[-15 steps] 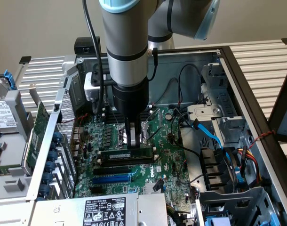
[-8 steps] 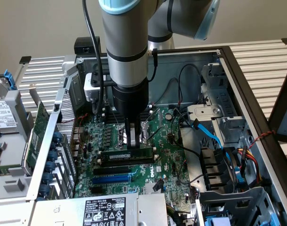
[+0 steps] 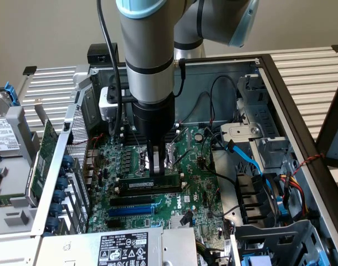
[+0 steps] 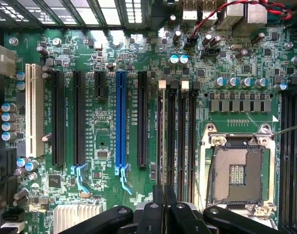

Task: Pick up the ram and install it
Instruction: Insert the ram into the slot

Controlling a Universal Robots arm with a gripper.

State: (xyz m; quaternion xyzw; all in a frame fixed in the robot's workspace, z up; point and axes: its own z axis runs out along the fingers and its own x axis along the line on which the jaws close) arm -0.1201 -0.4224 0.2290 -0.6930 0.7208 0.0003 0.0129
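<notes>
The ram (image 3: pixel 149 182) is a narrow green stick with a white label, standing on edge in one of the long black memory slots on the motherboard (image 3: pixel 196 188). My gripper (image 3: pixel 156 173) comes straight down onto the stick's top edge near its middle, fingers pressed together on it. In the wrist view the ram (image 4: pixel 162 136) runs edge-on as a thin line along the slot nearest the blue slot, under my gripper (image 4: pixel 164 197). Beside it lie further black memory slots (image 4: pixel 182 136) with white end clips.
The CPU socket (image 4: pixel 236 170) lies just past the memory slots. A blue expansion slot (image 4: pixel 120 117) and black ones run parallel. A green expansion card (image 3: pixel 47 149) stands outside the case at the exterior view's left. Blue cables (image 3: pixel 249 158) and drive bays crowd the right.
</notes>
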